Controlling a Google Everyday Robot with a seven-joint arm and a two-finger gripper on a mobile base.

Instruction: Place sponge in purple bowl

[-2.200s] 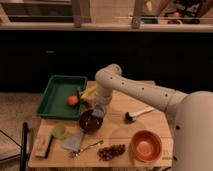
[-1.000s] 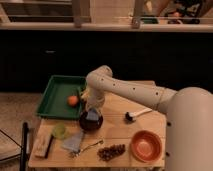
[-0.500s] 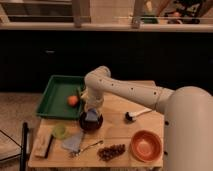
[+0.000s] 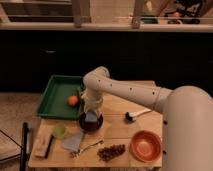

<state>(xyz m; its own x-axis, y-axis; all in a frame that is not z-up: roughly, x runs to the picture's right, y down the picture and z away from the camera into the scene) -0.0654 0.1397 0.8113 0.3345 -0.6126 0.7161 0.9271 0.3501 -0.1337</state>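
- Purple-dark bowl (image 4: 91, 123) sits near the middle of the wooden table (image 4: 120, 137); a greyish pale patch inside it looks like the sponge (image 4: 91, 116), though I cannot be sure.
- Directly above the bowl, the gripper (image 4: 92, 112) points down into it; whether its jaws are apart or clamped on the sponge cannot be told.
- Judged from this, the task seems nearly done: the sponge is at or in the bowl, with release and withdrawal possibly left.
- Left of the bowl lies a green tray (image 4: 52, 97) holding an orange fruit (image 4: 73, 100).
- Right of the bowl and nearer the camera stands an orange bowl (image 4: 146, 145).
- Small items in front of the bowl are hard to make out.
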